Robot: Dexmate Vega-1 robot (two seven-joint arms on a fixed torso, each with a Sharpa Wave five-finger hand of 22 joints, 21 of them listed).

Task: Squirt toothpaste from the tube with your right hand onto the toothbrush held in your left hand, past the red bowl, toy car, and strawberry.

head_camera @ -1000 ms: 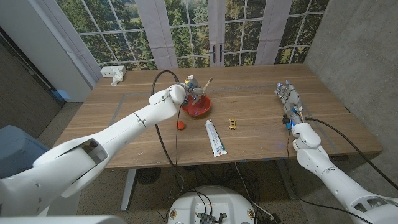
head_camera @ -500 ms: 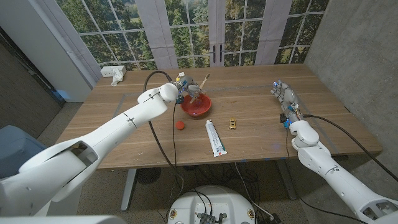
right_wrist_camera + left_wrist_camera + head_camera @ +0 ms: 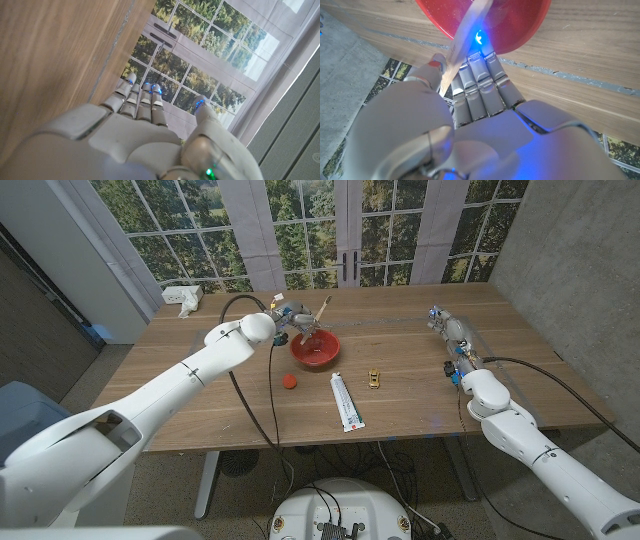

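Observation:
My left hand [image 3: 291, 322] hovers at the red bowl's [image 3: 316, 350] far left rim and grips a wooden toothbrush [image 3: 320, 316] that slants up over the bowl. In the left wrist view the toothbrush handle [image 3: 464, 34] runs between the fingers [image 3: 479, 85], with the bowl [image 3: 520, 25] just beyond. The white toothpaste tube [image 3: 346, 401] lies on the table in front of the bowl. A strawberry [image 3: 290, 381] sits left of it and a yellow toy car [image 3: 374, 378] right of it. My right hand [image 3: 452, 335] is open at the table's right side, fingers straight [image 3: 137, 100], holding nothing.
A crumpled white cloth [image 3: 188, 297] lies at the table's far left corner. The wooden table [image 3: 420, 400] ends at windows behind and a grey wall to the right.
My left hand has pulled back toward the bowl's far left rim, lifting the toothbrush with it. My right hand has shifted slightly farther from me and to the left.

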